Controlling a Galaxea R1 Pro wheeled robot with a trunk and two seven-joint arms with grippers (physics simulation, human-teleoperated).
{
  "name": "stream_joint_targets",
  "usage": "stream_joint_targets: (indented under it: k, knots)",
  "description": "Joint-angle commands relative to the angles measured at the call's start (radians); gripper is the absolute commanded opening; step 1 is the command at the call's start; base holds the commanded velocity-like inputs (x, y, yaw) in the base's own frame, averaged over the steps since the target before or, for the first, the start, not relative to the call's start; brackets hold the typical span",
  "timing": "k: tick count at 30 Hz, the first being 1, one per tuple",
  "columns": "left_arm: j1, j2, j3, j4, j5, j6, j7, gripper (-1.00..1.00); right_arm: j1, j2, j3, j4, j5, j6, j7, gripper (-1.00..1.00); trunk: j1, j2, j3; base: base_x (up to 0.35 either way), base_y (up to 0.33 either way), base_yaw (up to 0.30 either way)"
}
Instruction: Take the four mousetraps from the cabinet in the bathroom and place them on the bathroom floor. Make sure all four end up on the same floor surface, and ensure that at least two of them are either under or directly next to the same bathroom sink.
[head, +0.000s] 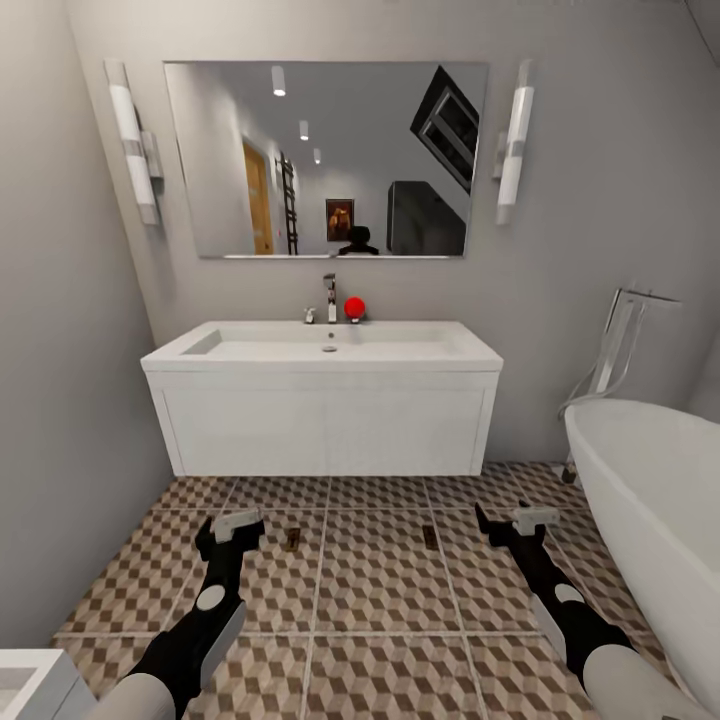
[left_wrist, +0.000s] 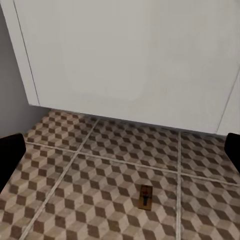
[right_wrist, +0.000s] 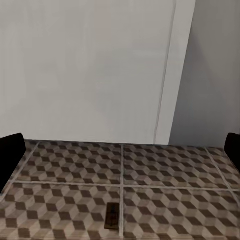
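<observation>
Two mousetraps lie flat on the bathroom floor (head: 380, 580) in front of the sink (head: 322, 345): one mousetrap (head: 292, 540) to the left, the other mousetrap (head: 429, 536) to the right. My left gripper (head: 232, 528) hangs just left of the first one, open and empty. Over on the other side my right gripper (head: 510, 522) sits right of the second trap, also open and empty. In the left wrist view a mousetrap (left_wrist: 145, 196) rests on the tiles before the white vanity (left_wrist: 130, 60). A mousetrap (right_wrist: 112, 216) lies just left of a grout line in the right wrist view.
A white oval bathtub (head: 650, 500) with a chrome floor tap stands at the right. A low white unit (head: 30, 685) pokes in at the bottom left. Grey walls close both sides; a mirror hangs above the sink, with a red ball (head: 354, 307) by the tap.
</observation>
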Motion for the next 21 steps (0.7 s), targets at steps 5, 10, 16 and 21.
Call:
stream_joint_targets:
  k: [5, 10, 16, 21]
  knots:
    - [-0.001, 0.001, -0.004, 0.008, 0.01, -0.004, 0.004, 1.0, -0.001, 0.001, -0.009, 0.041, 0.009, -0.003, 0.004, 1.0, -0.019, 0.035, 0.015, 0.0, 0.0, 0.0]
    - [0.0, 0.0, -0.002, 0.064, 0.012, -0.004, 0.002, 1.0, 0.0, 0.002, -0.008, 0.119, 0.01, -0.005, 0.004, 1.0, -0.019, 0.035, 0.015, 0.0, 0.0, 0.0]
    - [0.001, -0.015, -0.002, 0.181, 0.015, -0.004, -0.017, 1.0, 0.001, 0.002, -0.009, 0.202, 0.011, -0.009, 0.004, 1.0, -0.031, 0.056, 0.024, 0.0, 0.0, 0.0]
    - [0.001, -0.024, -0.001, 0.251, 0.013, -0.009, -0.05, 1.0, 0.005, 0.001, -0.009, 0.232, 0.011, -0.01, 0.003, 1.0, -0.05, 0.091, 0.04, 0.0, 0.0, 0.0]
